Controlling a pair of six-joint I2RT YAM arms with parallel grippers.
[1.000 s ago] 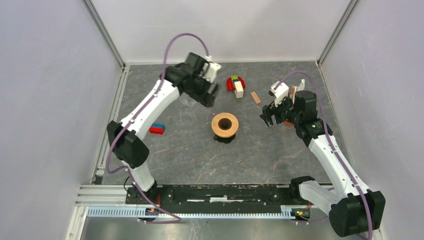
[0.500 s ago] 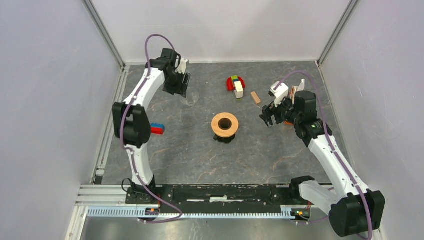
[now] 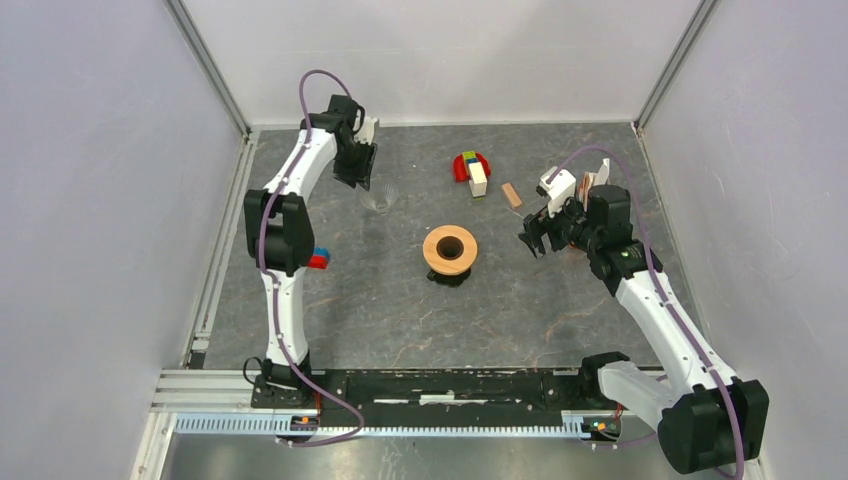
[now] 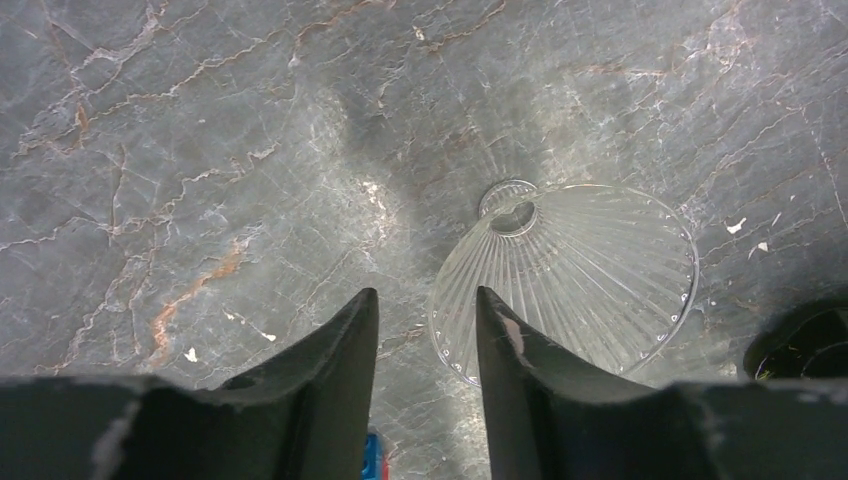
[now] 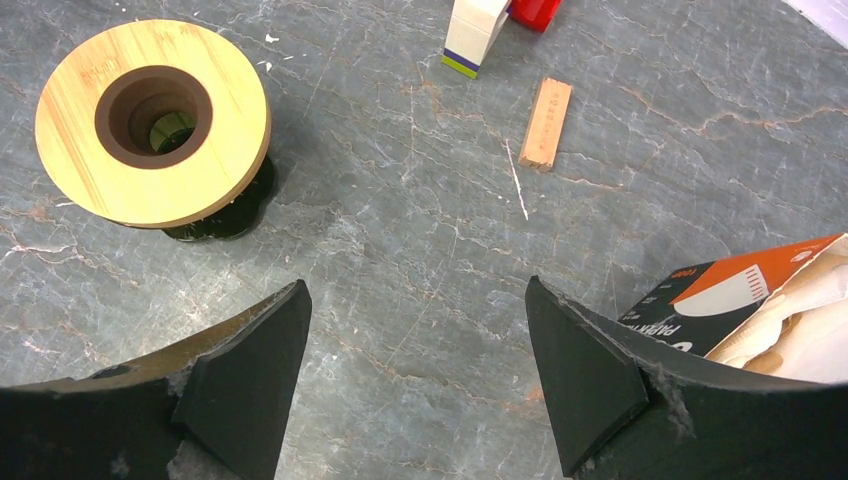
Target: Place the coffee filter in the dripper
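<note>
Now | left tool (image 4: 425, 300) narrow, swung back over glass funnel (image 4: 570, 280) | right tool (image 5: 415, 290) wide, unmoved

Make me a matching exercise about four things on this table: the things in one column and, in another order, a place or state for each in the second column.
Column one
1. glass funnel
2. tan wooden ring
3. small wooden block
4. orange and white box

Column two
A. lying flat near the red toy
B. open, pale paper showing inside
C. standing on its small end by the left gripper
D. upright on a black base

Pairs: 1-C, 2-D, 3-A, 4-B
</note>
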